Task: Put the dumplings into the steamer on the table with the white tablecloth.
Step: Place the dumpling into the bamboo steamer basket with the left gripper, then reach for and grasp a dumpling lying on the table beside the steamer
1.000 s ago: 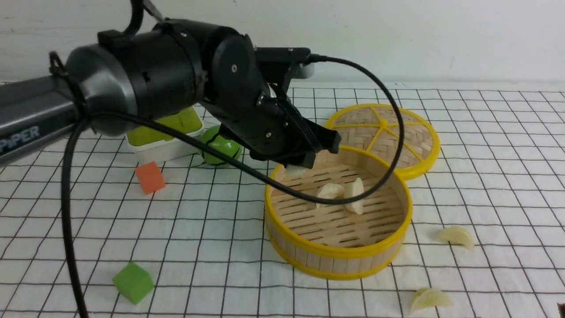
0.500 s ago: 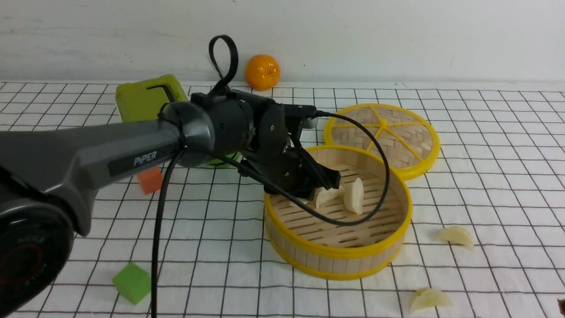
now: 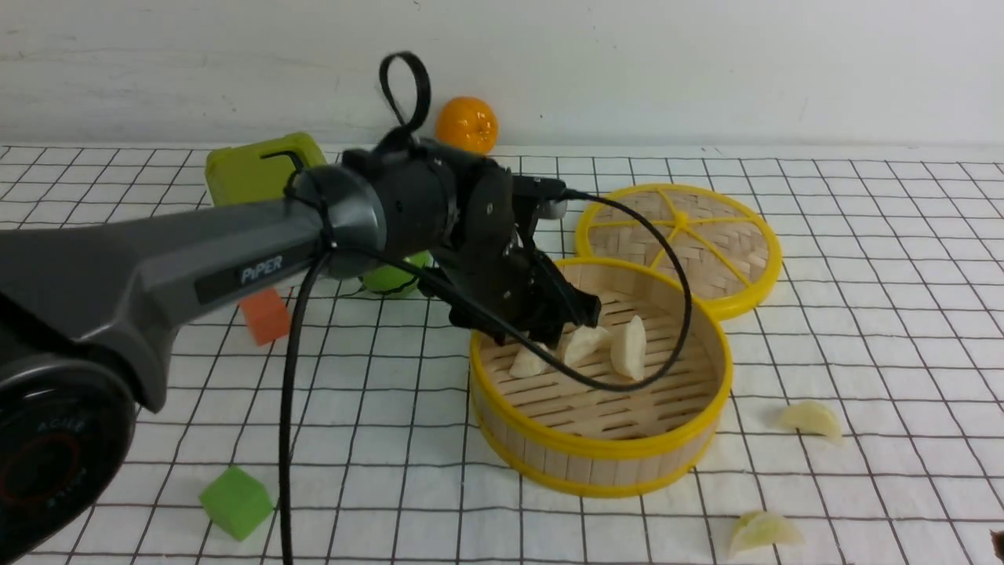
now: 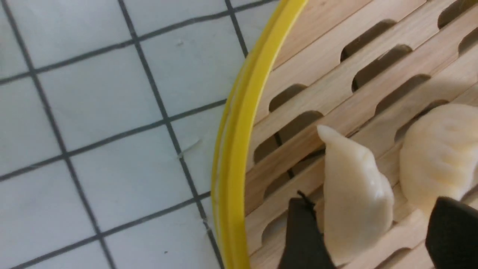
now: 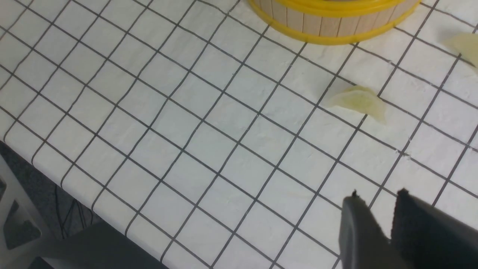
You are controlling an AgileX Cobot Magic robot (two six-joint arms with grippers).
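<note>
I am holding my left gripper (image 4: 371,239) low inside the steamer (image 3: 604,451), and its jaws are standing open with a cream dumpling (image 4: 354,201) lying between them on the wooden slats, so I am gripping nothing. One finger (image 4: 304,239) is looking like it is just touching that dumpling, and the other is sitting apart from it. The steamer is holding 3 cream dumplings now – one (image 3: 527,362) near the rim on my left, one (image 3: 584,343) in the middle and one (image 3: 630,348) standing up on its edge, all close together. 2 pale yellow-green dumplings are waiting outside on the white tablecloth (image 3: 376,408), on my right: one (image 3: 812,418) near the steamer wall and one (image 3: 765,530) nearer to me. My right gripper (image 5: 388,220) is hanging over the cloth with its fingers partly open and nothing between them, near that nearer dumpling. I am guessing these toys are very light and smooth, so they are likely to slip or flip if I am pinching a pointy end. I am thinking the fat middle is the best place to squeeze, across the thin way. I cannot tell if they are hard or squashy. A green box (image 3: 255,176) is sitting behind my left arm, and I cannot see what is in it.
</note>
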